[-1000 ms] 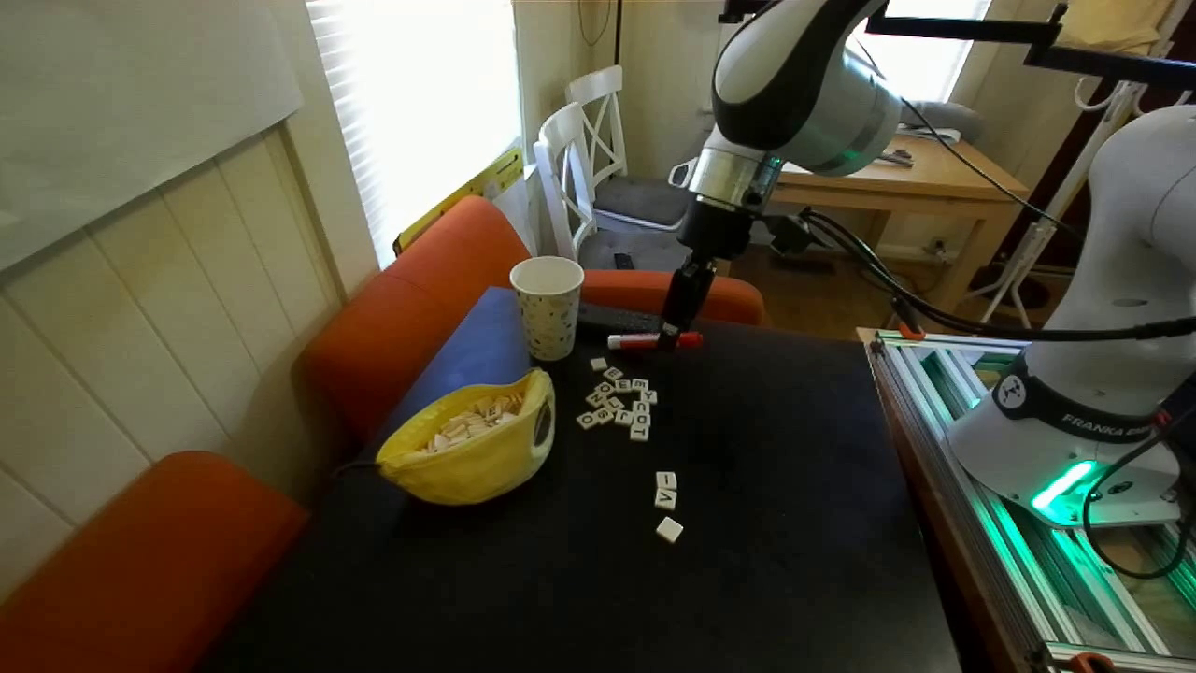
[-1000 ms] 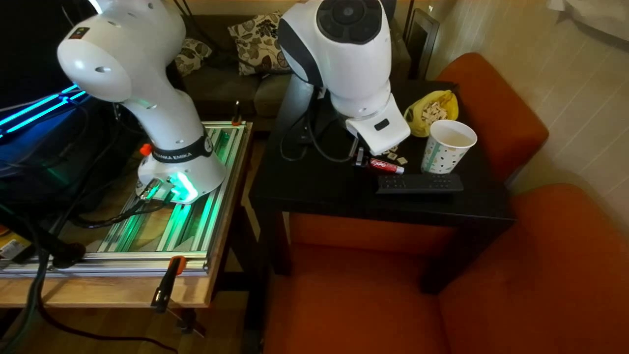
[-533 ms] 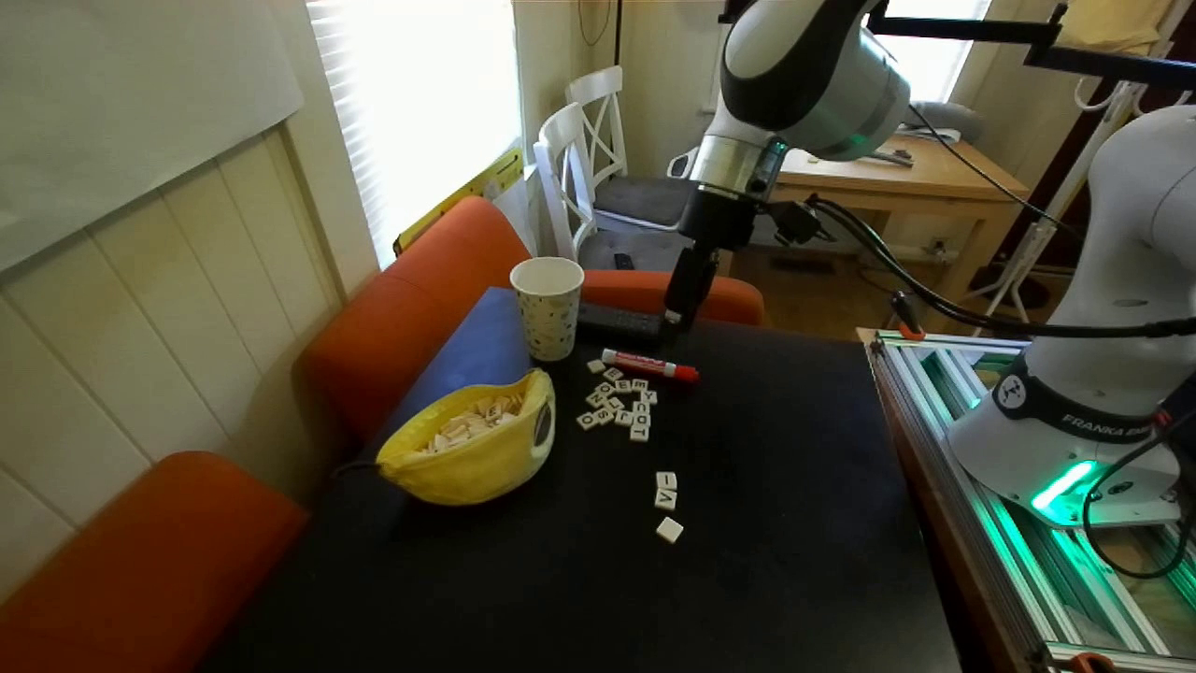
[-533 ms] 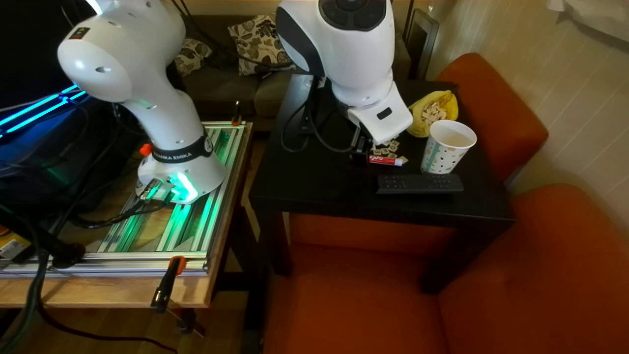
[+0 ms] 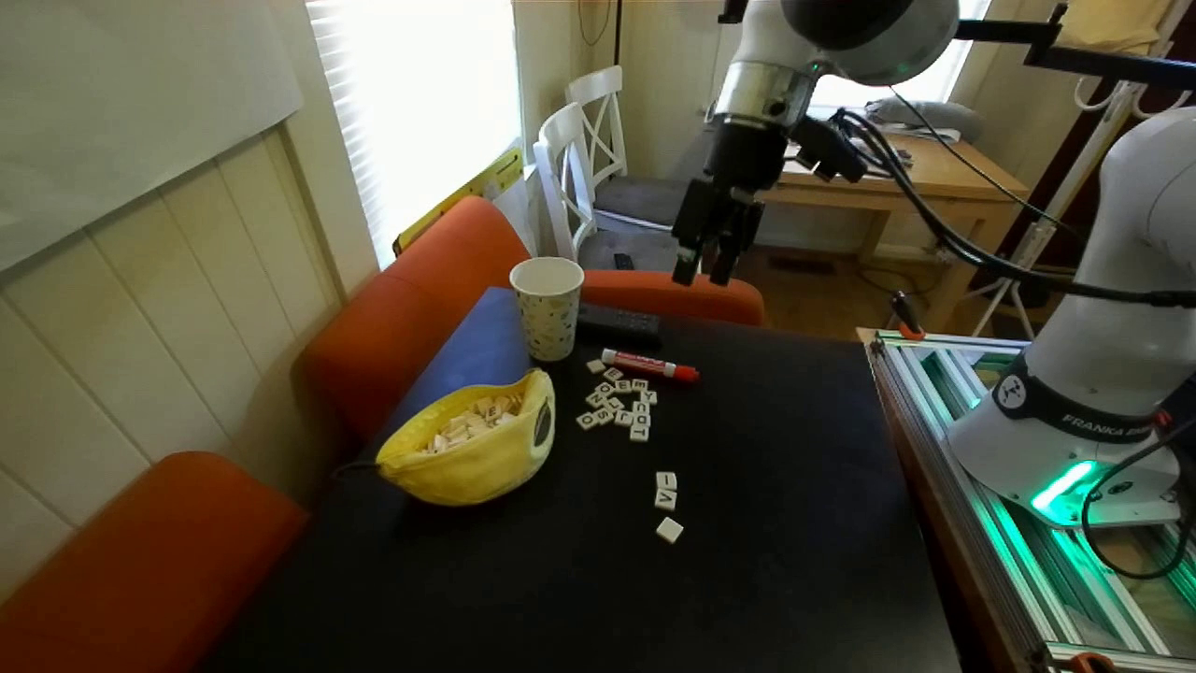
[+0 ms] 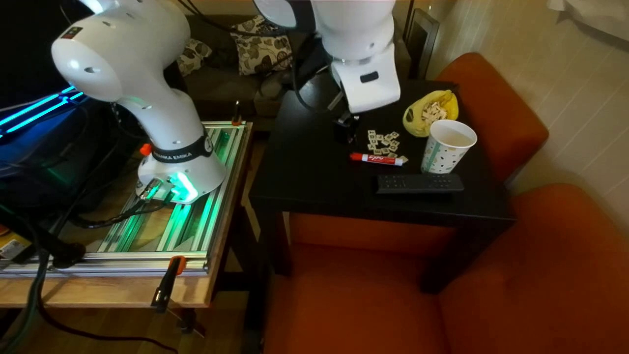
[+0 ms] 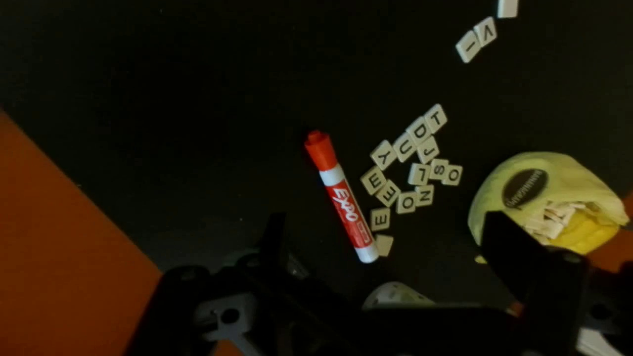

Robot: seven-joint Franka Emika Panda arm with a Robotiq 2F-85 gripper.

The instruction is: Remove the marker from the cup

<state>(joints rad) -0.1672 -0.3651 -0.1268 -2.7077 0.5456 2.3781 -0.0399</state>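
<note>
The marker [image 5: 651, 365] lies flat on the counter [image 5: 775, 458], out of the cup [image 5: 548, 313], on the side of the cup that faces the robot base [image 5: 1103, 360]. Its white end is nearer the cup, its red cap points away, and the letter tiles [image 7: 419, 174] spread alongside, with one blank tile [image 7: 384, 245] so near the white end that I can't tell whether they touch. By the task's wording, I'd call the removal done.

I'd expect the marker to be light, stiff and hard to hurt, with a smooth plastic barrel that may slip a little and will likely roll if nudged. Were it to be picked up again, I'd grip it across the middle of the barrel, over the label: a pull on the cap might draw it off, and at the end nearest the cup that blank tile could get in the way.

The jaws hang in the air above the counter, spread wide, with nothing between them.

A second ago the marker is up at the jaws, apparently gripped, at a different slant; half a second ago it already rests where it is now, the jaws just over it. Now the jaws are higher and farther from the cup, while the cup itself hasn't moved.
</note>
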